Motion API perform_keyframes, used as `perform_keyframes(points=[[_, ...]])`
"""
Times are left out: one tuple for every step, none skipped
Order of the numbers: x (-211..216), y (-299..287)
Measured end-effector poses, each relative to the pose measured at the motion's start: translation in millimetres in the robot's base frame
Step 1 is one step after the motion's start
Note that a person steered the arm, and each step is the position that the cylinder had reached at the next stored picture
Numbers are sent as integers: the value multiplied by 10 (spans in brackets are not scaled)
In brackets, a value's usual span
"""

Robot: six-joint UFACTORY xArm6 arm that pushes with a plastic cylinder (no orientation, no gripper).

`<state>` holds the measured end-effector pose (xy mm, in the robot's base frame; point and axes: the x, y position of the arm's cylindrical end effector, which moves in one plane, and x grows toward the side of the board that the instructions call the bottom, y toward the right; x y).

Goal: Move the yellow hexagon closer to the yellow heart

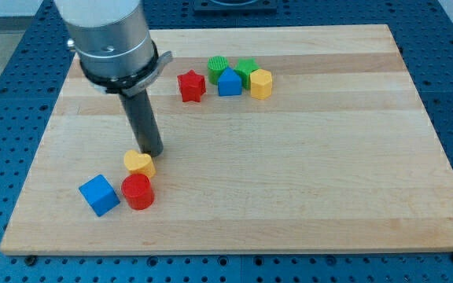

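You are seeing my tip [152, 152] resting just above the yellow heart [139, 163]; no pincer exists, only a bare rod. The yellow hexagon [261, 82] is sitting well apart, top cluster, unpushed: task is barely starting.

Pale wooden board [305, 157] on blue perforated table [22, 63].

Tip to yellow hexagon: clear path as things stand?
Probably yes. My tip sits just above the yellow heart, near the view's bottom left. The yellow hexagon is the rightmost of the top cluster, its right and lower sides open, with bare board between; the blue block flanks its left.
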<state>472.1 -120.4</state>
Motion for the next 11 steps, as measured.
perform_keyframes(points=[[-220, 547], [-395, 1222], [-620, 1912], [-990, 2282], [-1406, 2258], [-1451, 1952], [-1339, 1715], [-1142, 1492], [-894, 1293], [-684, 1089], [-483, 863]])
